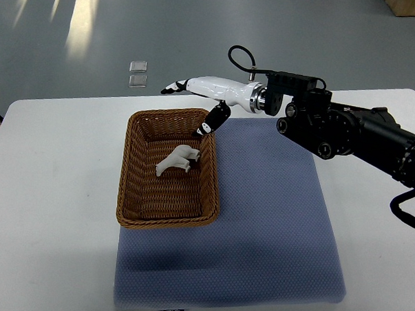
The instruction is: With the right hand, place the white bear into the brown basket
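1. Setting: I am working over a white table (pixel 47 190) standing on a grey floor, with a blue-grey mat (pixel 273 220) covering the table's middle and right.

2. Task item: the white bear (pixel 177 160) is lying on its side on the woven floor of the brown basket (pixel 133 193), near the middle and slightly toward the far end. It is touching nothing of mine. I am judging the placement itself as done.

3. Container: the basket is sitting half on the mat and half on bare table, upright, with nothing else visible inside it.

4. My right hand (pixel 203 100): it is hovering above the basket's far right corner, fingers extended and relaxed, grasping nothing. The long fingers are pointing left past the far rim; the thumb (pixel 212 121) is hanging down close to the rim, and I cannot tell whether it is touching the wicker.

5. Step in hand, as I judge it: clearing the hand away from the basket.
   - I am recommending a lift straight up first, so the low thumb is clearing the rim before any sideways travel.
   - I am keeping the fingers loose and uncurled, so nothing is hooking the weave.
   - I am then drawing back to the right over the mat, away from the bear.

6. Risk noted: a sideways pull with the thumb low could be dragging or tipping the light basket.

7. Left arm: not showing in this view.
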